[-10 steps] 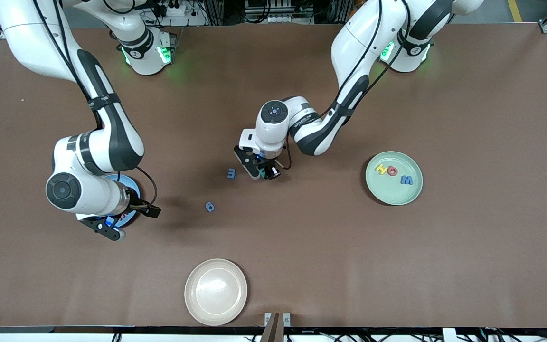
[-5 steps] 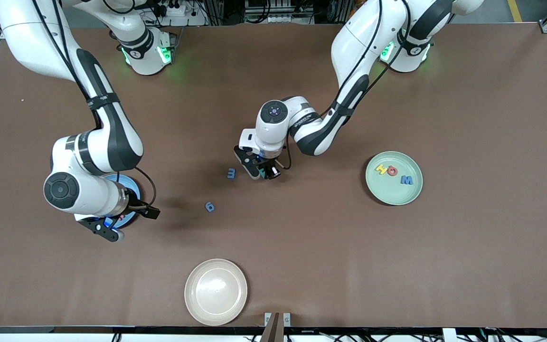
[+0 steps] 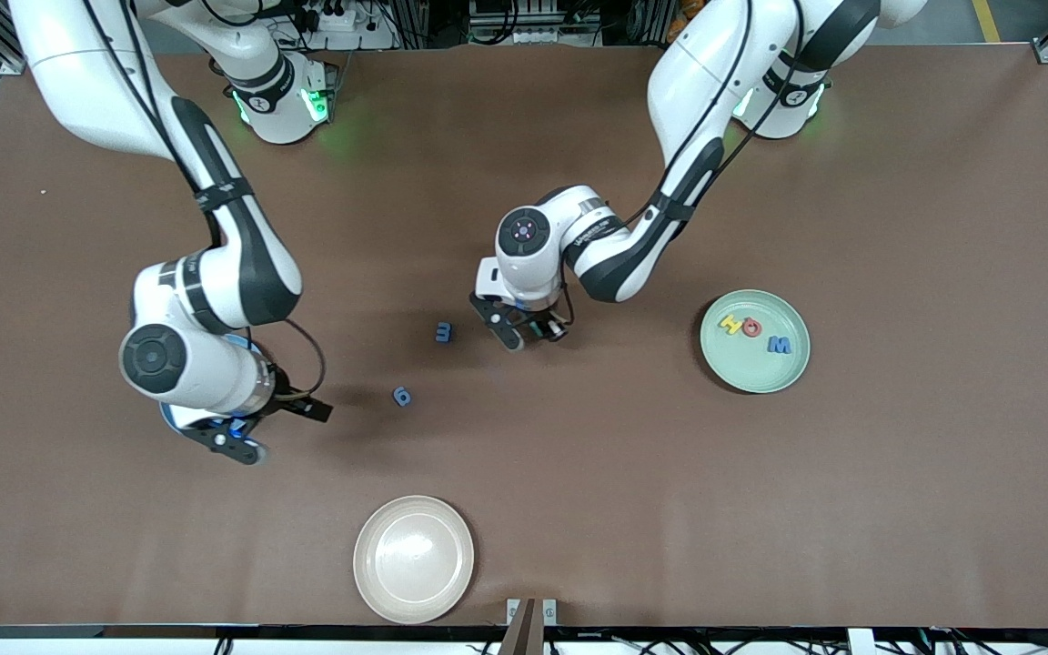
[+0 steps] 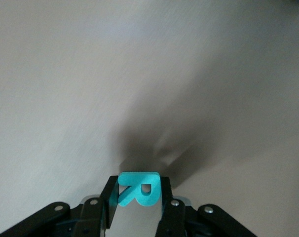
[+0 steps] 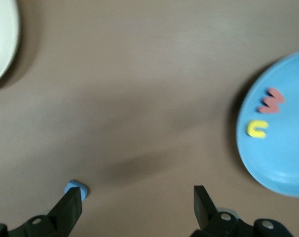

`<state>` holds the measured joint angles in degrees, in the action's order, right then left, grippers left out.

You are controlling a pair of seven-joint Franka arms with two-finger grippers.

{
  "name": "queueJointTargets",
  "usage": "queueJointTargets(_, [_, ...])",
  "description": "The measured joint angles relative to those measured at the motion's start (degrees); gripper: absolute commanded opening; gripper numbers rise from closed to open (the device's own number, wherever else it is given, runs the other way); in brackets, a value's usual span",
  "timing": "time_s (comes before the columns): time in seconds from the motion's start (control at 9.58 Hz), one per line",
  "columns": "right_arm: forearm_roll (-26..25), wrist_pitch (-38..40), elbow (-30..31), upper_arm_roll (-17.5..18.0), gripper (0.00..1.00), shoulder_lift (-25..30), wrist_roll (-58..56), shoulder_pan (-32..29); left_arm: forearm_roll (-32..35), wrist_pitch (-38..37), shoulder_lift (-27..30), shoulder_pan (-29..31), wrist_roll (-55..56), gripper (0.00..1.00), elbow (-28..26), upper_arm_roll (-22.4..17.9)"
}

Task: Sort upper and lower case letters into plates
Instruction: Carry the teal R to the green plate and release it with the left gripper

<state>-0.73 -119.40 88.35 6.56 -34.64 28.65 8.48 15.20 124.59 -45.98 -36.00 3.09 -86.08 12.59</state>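
The left end effector (image 4: 139, 205) is clamped on a teal letter R (image 4: 138, 188), held up over the bare middle of the brown surface (image 3: 579, 473). Only the left wrist view shows the R, pinched between the two fingers with its shadow on the surface below; in the front view the arm's wrist hides the letter and only the end effector (image 3: 529, 335) shows.

The right end effector (image 3: 242, 448) hangs with its fingers wide apart and nothing between them, over the edge of the blue plate (image 3: 169, 417) at the right arm's end of the surface. The front view shows only a sliver of that plate under the arm. The right wrist view shows its contents: on the blue plate (image 5: 287, 163) lie a red m (image 5: 271, 101) and a yellow u (image 5: 257, 129), just beside each other.

Two blue letters lie loose on the surface: an m (image 3: 443, 333) near the left end effector, and a g (image 3: 402, 396) nearer the front camera.

The mint green plate (image 3: 742, 373), toward the left arm's end, holds a yellow H (image 3: 730, 322), a red Q (image 3: 751, 328) and a blue M (image 3: 779, 345) in a row. A cream plate (image 3: 413, 559) sits nearest the front camera.
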Motion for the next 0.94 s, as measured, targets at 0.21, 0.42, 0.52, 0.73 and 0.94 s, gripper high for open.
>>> queueJointTargets(0.21, [0.09,-3.83,0.01,0.03,1.00,-0.99,-18.34,0.51,-0.13,-9.75,3.83,4.34,-0.90,0.00,-0.44,0.94])
queueJointTargets(0.42, [0.09,-4.92,0.05,0.11,1.00,-2.39,-30.91,1.37,-0.55,-13.66,8.42,9.45,-1.69,0.06,-5.08,1.78])
queueJointTargets(0.52, [0.08,-5.54,0.10,0.21,1.00,-3.40,-34.62,2.53,-0.55,-14.04,11.14,12.76,-2.72,0.07,-8.99,1.73])
queueJointTargets(0.73, [-0.17,-9.05,0.24,0.18,1.00,-6.33,-36.26,7.13,-0.55,-14.22,16.52,23.43,-10.16,0.09,-16.91,1.63])
queueJointTargets(0.94, [-1.97,-10.68,0.42,-1.01,1.00,-8.49,-36.25,11.43,-0.60,-9.99,19.73,37.76,-18.30,0.11,-23.36,2.67])
